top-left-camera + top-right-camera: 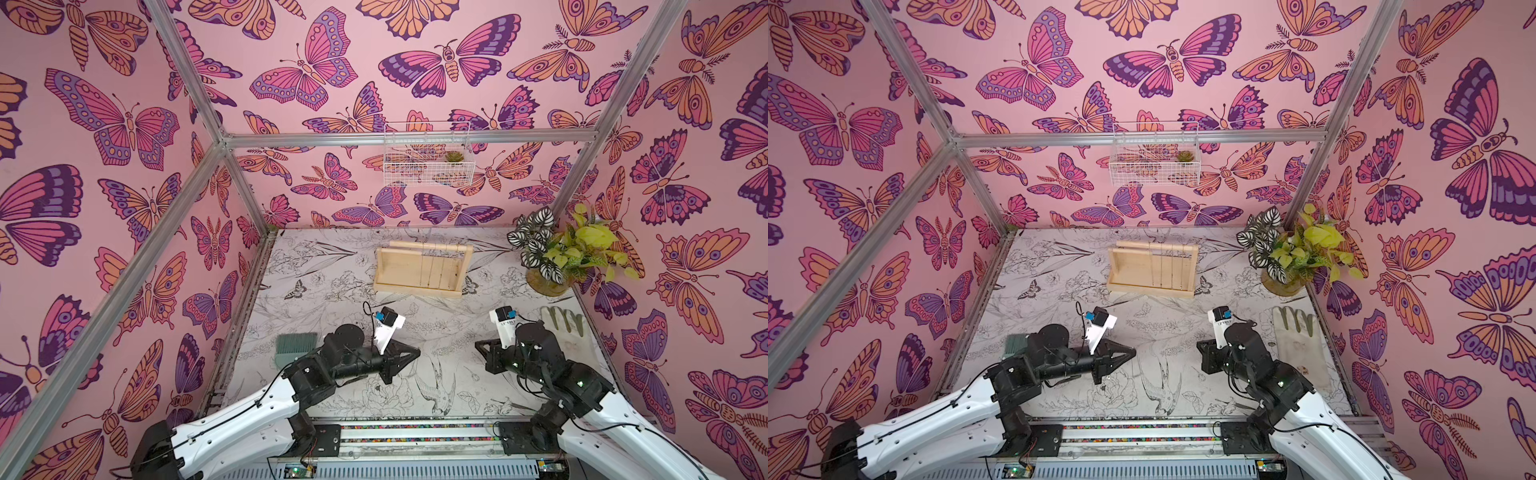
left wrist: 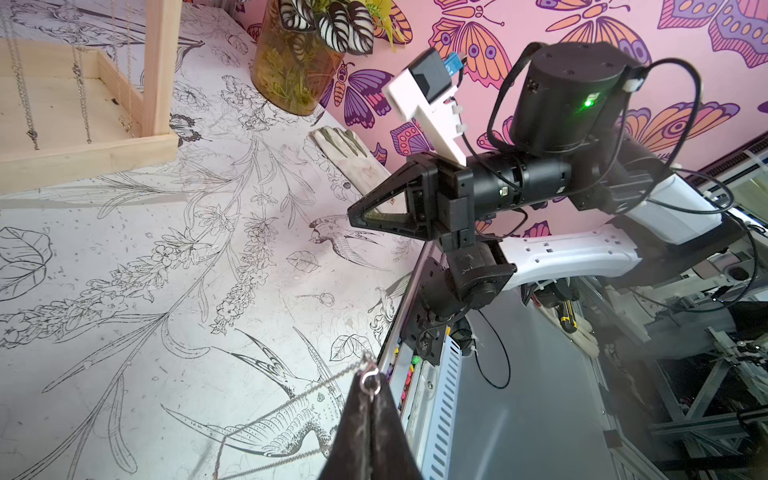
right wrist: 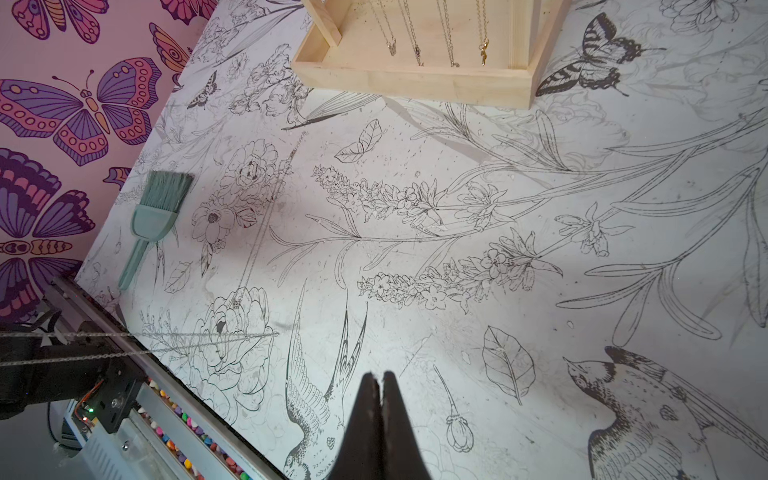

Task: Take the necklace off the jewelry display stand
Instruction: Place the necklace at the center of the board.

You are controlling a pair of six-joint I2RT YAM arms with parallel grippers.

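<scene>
My left pincer point(image 1: 416, 354) is pinching the thin silver link-chain necklace point(image 2: 369, 380) right by its little ring clasp, well away from the pale wooden-frame jewelry display stand point(image 1: 415, 287). My right pincer point(image 3: 380, 380) is pressed together on nothing. That chain's slick and floppy, so I reckon a jerk could slip it loose, or the dangling loop could snag.

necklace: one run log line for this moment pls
necklace: off jewelry display stand, other chains hang there | left claw: shut on necklace | right claw: shut, empty
</scene>
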